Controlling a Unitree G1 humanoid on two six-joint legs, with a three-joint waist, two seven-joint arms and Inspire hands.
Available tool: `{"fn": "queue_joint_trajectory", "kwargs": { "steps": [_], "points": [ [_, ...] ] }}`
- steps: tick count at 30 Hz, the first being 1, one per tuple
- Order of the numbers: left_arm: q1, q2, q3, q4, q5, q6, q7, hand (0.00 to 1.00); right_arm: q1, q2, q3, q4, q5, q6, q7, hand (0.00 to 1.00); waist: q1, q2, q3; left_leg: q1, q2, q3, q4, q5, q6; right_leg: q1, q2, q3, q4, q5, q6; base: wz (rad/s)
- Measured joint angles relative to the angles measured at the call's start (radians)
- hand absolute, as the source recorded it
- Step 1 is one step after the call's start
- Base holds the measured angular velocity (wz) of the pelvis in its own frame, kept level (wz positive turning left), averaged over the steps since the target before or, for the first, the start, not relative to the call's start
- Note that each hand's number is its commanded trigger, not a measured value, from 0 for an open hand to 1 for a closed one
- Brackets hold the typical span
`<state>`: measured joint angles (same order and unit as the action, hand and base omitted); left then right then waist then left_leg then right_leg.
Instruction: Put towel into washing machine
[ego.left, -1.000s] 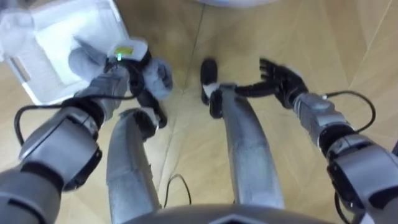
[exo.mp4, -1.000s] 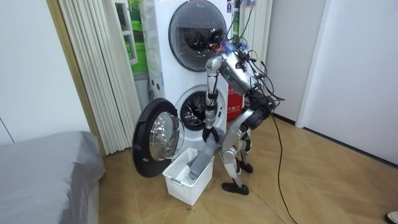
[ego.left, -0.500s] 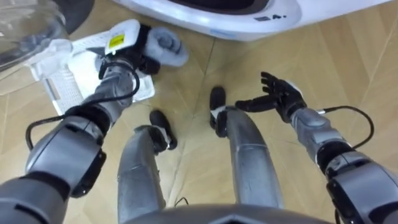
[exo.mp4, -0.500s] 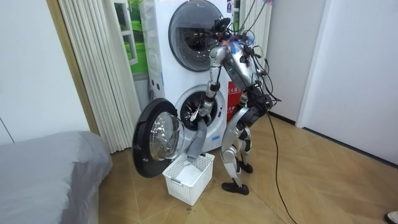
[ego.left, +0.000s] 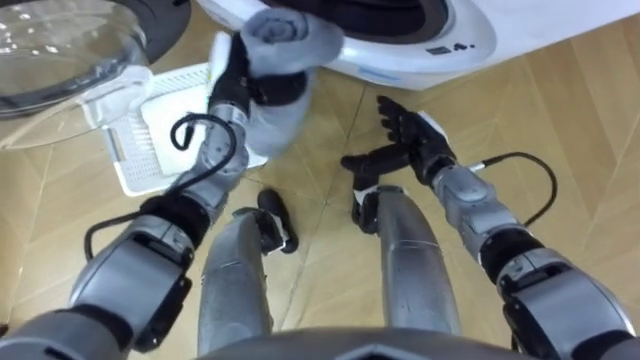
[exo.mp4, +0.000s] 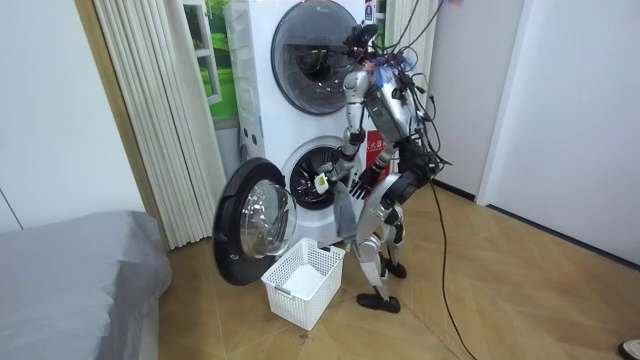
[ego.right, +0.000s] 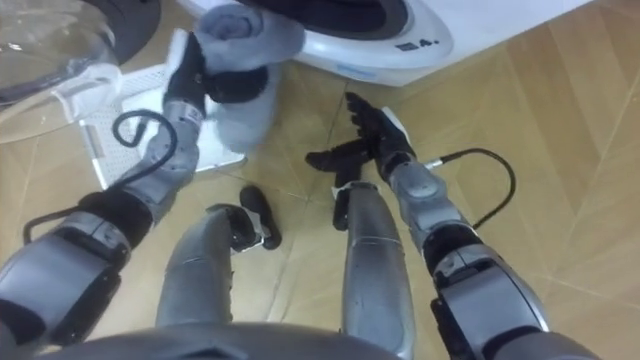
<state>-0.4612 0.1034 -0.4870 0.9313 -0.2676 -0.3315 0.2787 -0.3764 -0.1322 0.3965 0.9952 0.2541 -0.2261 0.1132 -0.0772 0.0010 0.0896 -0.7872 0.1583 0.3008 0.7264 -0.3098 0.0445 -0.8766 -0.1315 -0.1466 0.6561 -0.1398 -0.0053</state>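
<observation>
Looking down through the left eye view, I see my left hand (ego.left: 238, 82) raised before the washing machine (ego.left: 440, 35), its fingers curled round the grey towel (ego.left: 290, 35). The bunched top of the towel shows in front of the dark rim of the opening, though I cannot tell whether it reaches inside, and the rest hangs from the hand over a corner of the white basket (ego.left: 150, 150) on the wooden floor (ego.left: 580, 120). The machine's glass door (ego.left: 60, 50) stands open at the upper left, just beside the basket. My right hand (ego.left: 412, 135) hovers apart from the towel, over the floor before the machine, fingers spread and holding nothing. The right eye view gives me the same layout, with the towel's loose end draping between the left hand and the basket. In the room view the robot stands upright facing the lower machine, the basket on the floor by its feet toward the room view's left, and the towel dangles in front of the drum opening. A second machine (exo.mp4: 310, 45) sits stacked above, its round door closed. A grey bed (exo.mp4: 70, 270) fills the room view's lower left, near a pleated curtain (exo.mp4: 150, 110).
</observation>
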Motion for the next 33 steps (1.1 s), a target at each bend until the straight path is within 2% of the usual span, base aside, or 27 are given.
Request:
{"fn": "queue_joint_trajectory", "kwargs": {
  "steps": [2,4,5,8,9,11,13,14,16,20,21,22,23,25,28,33],
  "points": [
    [0.001,-0.01,-0.001,-0.002,-0.08,0.0,-0.057,1.0,-0.002,0.005,0.004,-0.014,-0.02,-0.001,-0.001,0.0,0.004,0.001,-0.0037,0.002,0.0,0.0,0.003,0.0,0.0,0.001,0.0,0.004,0.004,0.0,0.0,0.0],
    [0.001,-0.02,-0.009,-0.003,-0.175,0.0,-0.116,1.0,0.0,0.012,0.014,-0.018,-0.019,-0.003,0.0,0.0,0.002,0.005,-0.0115,0.005,0.002,0.001,0.013,0.0,0.0,0.004,0.001,0.005,0.01,0.001,-0.001,-0.02],
    [0.002,-0.021,-0.026,-0.003,-0.254,0.001,-0.16,1.0,0.002,0.011,0.02,-0.017,-0.02,-0.003,0.001,0.0,0.003,0.007,-0.0201,0.007,0.003,0.001,0.014,0.0,0.0,0.008,0.003,0.006,0.01,0.002,-0.003,-0.05],
    [0.013,-0.017,-0.03,-0.004,-0.392,0.004,-0.261,1.0,0.021,0.011,0.031,-0.018,-0.021,-0.003,0.0,0.0,0.001,0.006,-0.0247,0.029,0.004,-0.002,0.006,0.0,-0.001,0.034,0.012,0.005,-0.011,0.012,-0.007,-0.03],
    [0.026,-0.018,-0.032,-0.01,-0.438,0.006,-0.294,1.0,0.035,0.008,0.034,-0.018,-0.021,-0.003,0.001,0.0,-0.001,0.009,-0.0307,0.038,0.006,-0.004,0.003,0.003,-0.002,0.047,0.011,-0.003,-0.019,0.016,-0.01,0.0],
    [0.048,-0.017,-0.042,-0.033,-0.497,0.008,-0.345,1.0,0.053,0.007,0.033,-0.018,-0.021,-0.003,0.011,0.0,-0.002,0.014,-0.0367,0.05,0.006,-0.006,-0.001,0.004,-0.003,0.062,0.012,-0.006,-0.027,0.018,-0.011,0.0],
    [0.067,-0.008,-0.056,-0.057,-0.57,0.019,-0.424,1.0,0.062,0.006,0.033,-0.018,-0.024,-0.003,0.033,0.0,-0.004,0.016,-0.0385,0.06,0.006,-0.005,-0.003,0.006,-0.003,0.072,0.014,-0.006,-0.034,0.024,-0.011,0.0],
    [0.067,-0.005,-0.063,-0.057,-0.593,0.024,-0.439,1.0,0.063,0.005,0.033,-0.019,-0.024,-0.003,0.036,0.0,-0.004,0.016,-0.0385,0.06,0.006,-0.005,-0.003,0.006,-0.003,0.073,0.014,-0.005,-0.034,0.025,-0.011,0.0],
    [0.07,0.007,-0.072,-0.076,-0.661,0.055,-0.485,1.0,0.064,-0.005,0.033,-0.028,-0.023,-0.003,0.051,0.0,-0.003,0.017,-0.0386,0.056,0.006,-0.006,-0.001,0.007,-0.002,0.07,0.013,-0.006,-0.034,0.026,-0.012,0.0],
    [0.074,0.009,-0.081,-0.092,-0.737,0.086,-0.537,1.0,0.059,-0.01,0.011,-0.029,-0.041,-0.003,0.056,0.0,-0.004,0.018,-0.0393,0.056,0.004,-0.006,-0.003,0.009,-0.001,0.071,0.012,-0.007,-0.035,0.027,-0.011,0.0],
    [0.074,0.012,-0.086,-0.097,-0.76,0.097,-0.552,1.0,0.059,-0.015,0.01,-0.029,-0.041,-0.003,0.056,0.15,-0.004,0.018,-0.0395,0.056,0.005,-0.006,-0.003,0.009,0.0,0.072,0.012,-0.008,-0.035,0.027,-0.011,0.0],
    [0.074,0.013,-0.086,-0.099,-0.766,0.103,-0.56,1.0,0.059,-0.018,0.009,-0.03,-0.041,-0.003,0.056,0.6,-0.005,0.018,-0.0395,0.056,0.005,-0.006,-0.003,0.009,0.0,0.072,0.013,-0.008,-0.035,0.027,-0.011,0.0],
    [0.074,0.015,-0.086,-0.106,-0.777,0.115,-0.571,1.0,0.06,-0.019,0.008,-0.031,-0.04,-0.003,0.056,1.0,-0.004,0.018,-0.0395,0.056,0.005,-0.006,-0.005,0.009,0.0,0.072,0.013,-0.009,-0.036,0.027,-0.011,0.0],
    [0.073,0.022,-0.085,-0.131,-0.822,0.148,-0.58,1.0,0.062,-0.018,0.003,-0.033,-0.026,-0.003,0.062,1.0,-0.002,0.021,-0.0412,0.052,0.01,-0.007,-0.007,0.009,-0.001,0.072,0.019,-0.011,-0.047,0.029,-0.01,-0.02],
    [0.073,0.029,-0.077,-0.134,-0.903,0.176,-0.612,1.0,0.056,-0.019,0.003,-0.038,-0.029,-0.003,0.069,1.0,-0.001,0.026,-0.0448,0.05,0.015,-0.011,-0.006,0.009,-0.003,0.076,0.025,-0.017,-0.049,0.031,-0.011,-0.01],
    [0.073,0.028,-0.061,-0.134,-0.978,0.196,-0.634,1.0,0.044,-0.019,0.003,-0.037,-0.029,-0.002,0.079,1.0,0.0,0.027,-0.0448,0.05,0.019,-0.016,-0.003,0.009,-0.004,0.082,0.027,-0.022,-0.049,0.031,-0.012,0.01]
  ]
}}
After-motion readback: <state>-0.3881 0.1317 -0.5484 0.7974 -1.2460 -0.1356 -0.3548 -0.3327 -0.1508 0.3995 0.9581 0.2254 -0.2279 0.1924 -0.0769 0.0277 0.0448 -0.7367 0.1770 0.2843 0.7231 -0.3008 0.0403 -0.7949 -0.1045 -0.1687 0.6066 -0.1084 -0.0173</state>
